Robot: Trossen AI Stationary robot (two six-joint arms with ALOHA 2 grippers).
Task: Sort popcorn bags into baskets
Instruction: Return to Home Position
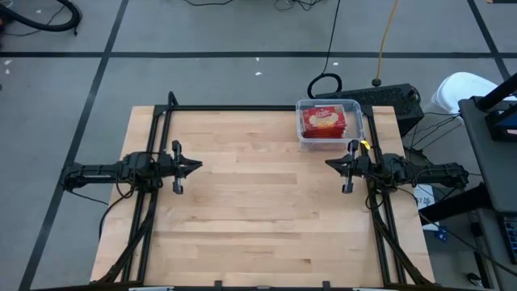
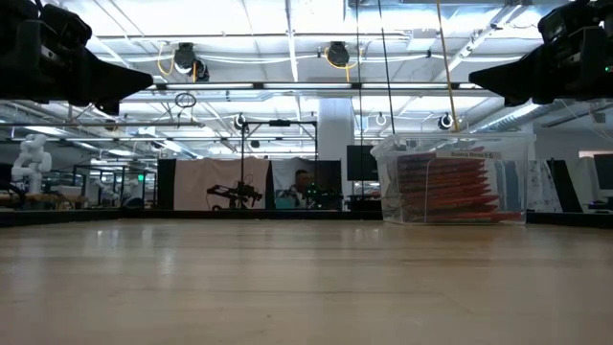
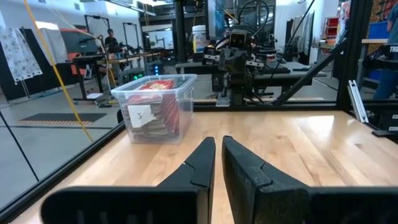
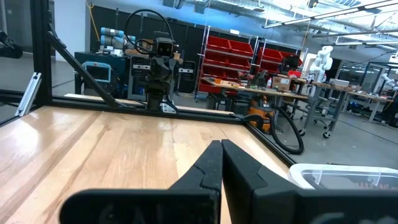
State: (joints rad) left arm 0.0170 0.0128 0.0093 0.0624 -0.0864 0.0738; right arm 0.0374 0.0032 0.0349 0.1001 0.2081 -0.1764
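A clear plastic basket (image 1: pixel 300 106) stands on the table at the far right, just beyond my right gripper. Red popcorn bags (image 1: pixel 323 121) lie stacked inside it. The low view shows the pile through the basket's wall (image 2: pixel 512 144), and the left wrist view shows the bags (image 3: pixel 158 86) reaching its rim. No bag lies loose on the wood. My left gripper (image 1: pixel 199 166) hangs level above the table's left side, fingers (image 3: pixel 205 155) shut with only a thin slit between them. My right gripper (image 1: pixel 328 162) hangs level at the right side, shut, nothing between its fingers (image 4: pixel 208 163).
A black frame rail (image 1: pixel 234 107) runs along the table's far edge and down both sides. A black box (image 1: pixel 388 99) and cables lie on the floor behind the basket. Bare wood (image 1: pixel 258 202) spans the middle and near part of the table.
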